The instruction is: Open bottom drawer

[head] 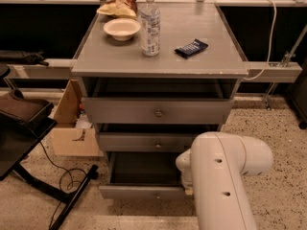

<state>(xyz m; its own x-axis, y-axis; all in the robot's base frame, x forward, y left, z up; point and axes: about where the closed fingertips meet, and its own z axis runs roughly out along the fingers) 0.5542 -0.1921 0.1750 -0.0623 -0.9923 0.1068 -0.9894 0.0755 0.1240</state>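
Observation:
The bottom drawer [139, 192] of the grey cabinet stands pulled out toward me, its dark inside [144, 169] showing behind the narrow front and small round knob [157, 195]. My white arm [220, 176] reaches down at the drawer's right end. The gripper is hidden behind the arm's wrist, close to the drawer's right front corner.
Above are the middle drawer [144, 142] and the top drawer [158, 111]. On the cabinet top [201, 63] stand a water bottle [150, 25], a bowl [122, 28], a snack bag [117, 4] and a dark packet [191, 48]. A cardboard box [72, 128], a black stand leg [72, 200] and a cable lie left.

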